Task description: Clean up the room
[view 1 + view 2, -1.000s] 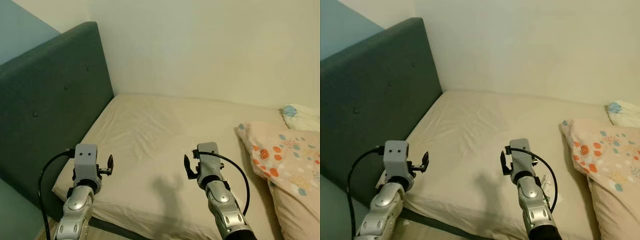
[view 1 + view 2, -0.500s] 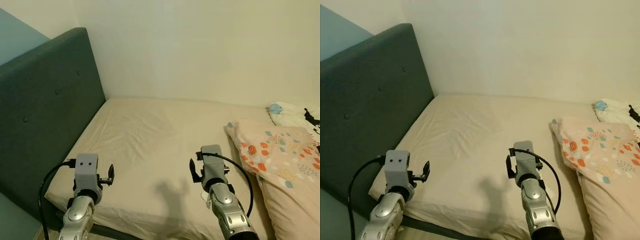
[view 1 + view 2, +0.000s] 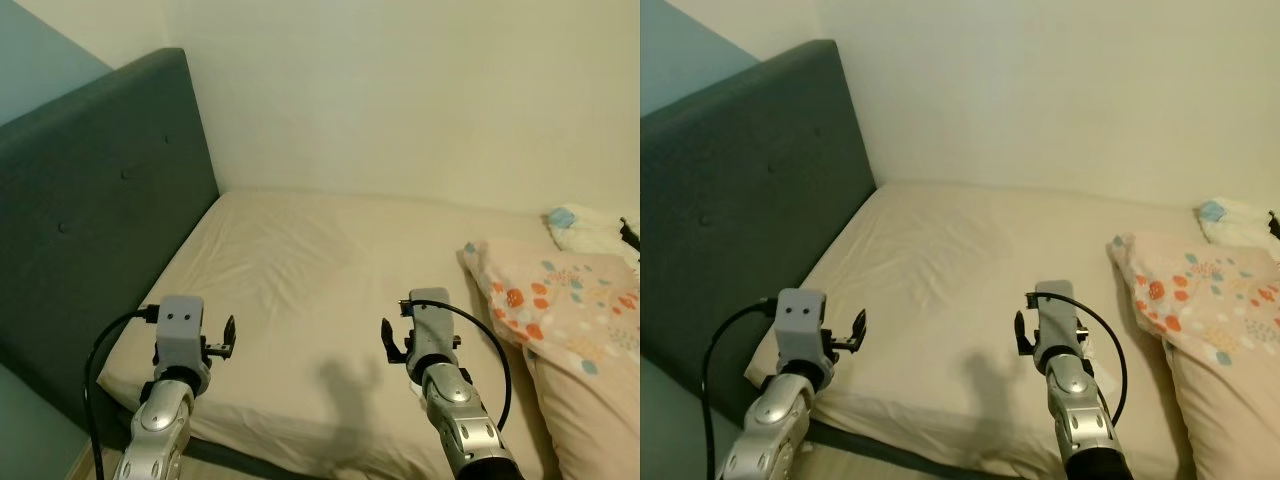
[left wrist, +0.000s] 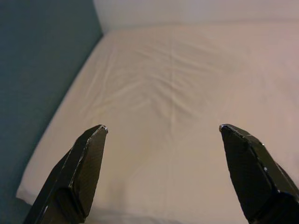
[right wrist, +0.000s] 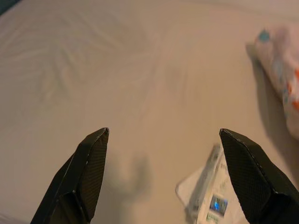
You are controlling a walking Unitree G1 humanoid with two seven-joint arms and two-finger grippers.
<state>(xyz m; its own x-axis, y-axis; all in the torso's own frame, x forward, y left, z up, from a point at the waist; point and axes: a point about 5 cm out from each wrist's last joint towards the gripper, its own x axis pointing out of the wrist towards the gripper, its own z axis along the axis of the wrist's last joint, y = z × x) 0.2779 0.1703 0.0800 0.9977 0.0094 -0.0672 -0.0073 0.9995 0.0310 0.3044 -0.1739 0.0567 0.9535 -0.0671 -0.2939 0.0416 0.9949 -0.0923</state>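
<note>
From the head views we face the bed (image 3: 300,270), both arms raised, a floral pillow (image 3: 565,305) at right. Our left tool (image 4: 161,172) hangs spread over bare sheet. Our right tool (image 5: 163,175), spread too, nears a white printed packet; we judge grasping it comes next.

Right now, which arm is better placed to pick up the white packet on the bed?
The right gripper, probably: it is open and the packet lies just ahead of it. The left gripper faces bare sheet.
</note>
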